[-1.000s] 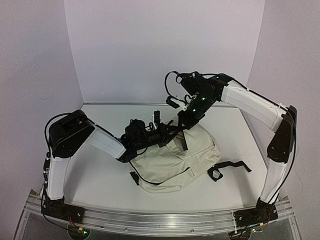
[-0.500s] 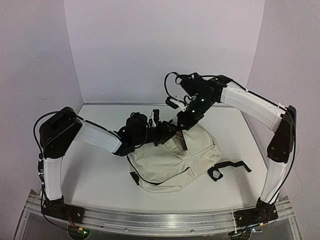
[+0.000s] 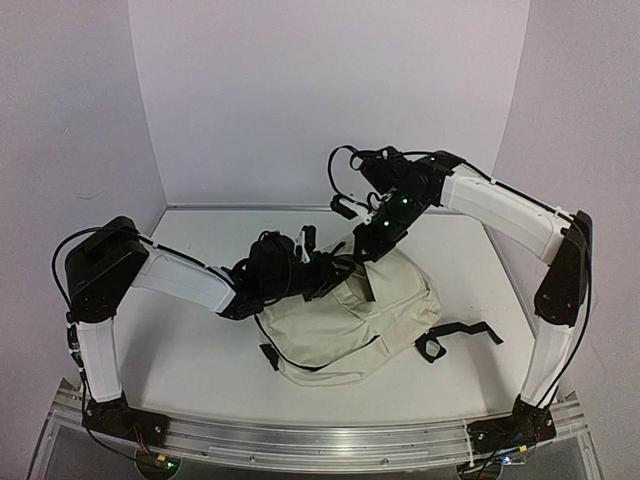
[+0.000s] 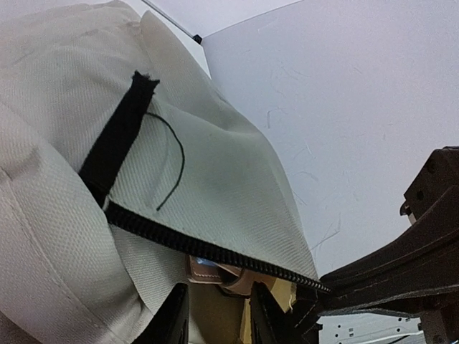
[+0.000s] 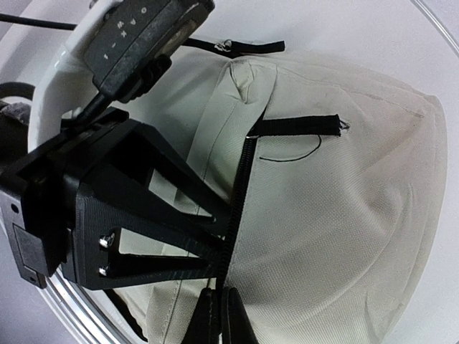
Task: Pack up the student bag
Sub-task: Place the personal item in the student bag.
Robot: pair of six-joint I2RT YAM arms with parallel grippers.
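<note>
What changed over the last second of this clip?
The left arm swung its elbow outward to its left and stretched flatter, while the left hand stayed at the mouth of the student bag. The right hand stayed shut on the bag's zipper edge; the bag did not shift.

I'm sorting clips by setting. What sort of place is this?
Probably a robot lab test booth: plain white panels box in a white table, a left arm and right arm are bolted to a metal rail, and a bag lies on the table.
</note>
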